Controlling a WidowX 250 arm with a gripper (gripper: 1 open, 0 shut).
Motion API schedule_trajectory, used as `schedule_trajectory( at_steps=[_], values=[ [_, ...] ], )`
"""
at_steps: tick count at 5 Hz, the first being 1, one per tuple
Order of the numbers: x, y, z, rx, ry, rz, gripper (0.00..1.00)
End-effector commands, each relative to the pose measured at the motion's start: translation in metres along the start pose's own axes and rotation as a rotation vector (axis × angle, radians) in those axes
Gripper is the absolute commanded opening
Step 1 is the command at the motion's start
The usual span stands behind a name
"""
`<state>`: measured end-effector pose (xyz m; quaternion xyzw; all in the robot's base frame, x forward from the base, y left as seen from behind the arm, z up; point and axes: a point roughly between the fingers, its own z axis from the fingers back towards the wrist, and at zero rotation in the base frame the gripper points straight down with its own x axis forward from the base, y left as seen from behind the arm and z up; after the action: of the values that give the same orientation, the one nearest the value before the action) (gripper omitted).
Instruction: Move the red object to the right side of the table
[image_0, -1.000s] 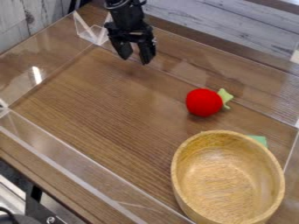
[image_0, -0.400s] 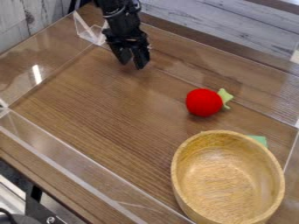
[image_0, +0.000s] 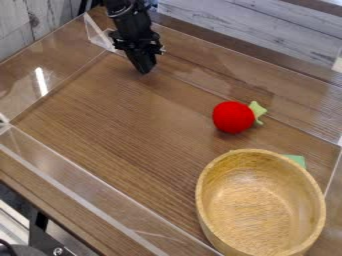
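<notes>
1. The red object (image_0: 233, 117) is a small, bright-red, rounded thing, smooth and evenly coloured, with a lighter sheen on its upper surface.
2. A pale green leafy tip (image_0: 259, 112) pokes out at its upper right in the view, slightly ragged in outline.
3. It rests on the brown wood-grain counter (image_0: 114, 125), in the right part of the view, just beyond the round, light wooden bowl (image_0: 261, 210) and apart from it.
4. It looks much smaller than the bowl.
5. The jaws of the black arm (image_0: 130, 25) are pressed together, well apart from the red object.
</notes>
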<state>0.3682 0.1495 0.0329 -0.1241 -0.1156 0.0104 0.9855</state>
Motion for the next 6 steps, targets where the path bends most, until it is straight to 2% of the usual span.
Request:
schedule_trajectory(
  at_steps=[1,2,3,4,6],
  values=[
    [0.01,-0.025,0.021,0.013,-0.07,-0.014,1.0],
    [0.009,-0.057,0.02,-0.003,-0.092,-0.02,1.0],
    [0.0,-0.093,0.022,-0.042,-0.085,-0.107,1.0],
    [-0.011,-0.12,0.019,-0.067,-0.062,-0.169,1.0],
    [-0.003,-0.134,0.001,-0.099,-0.017,-0.318,1.0]
  ],
)
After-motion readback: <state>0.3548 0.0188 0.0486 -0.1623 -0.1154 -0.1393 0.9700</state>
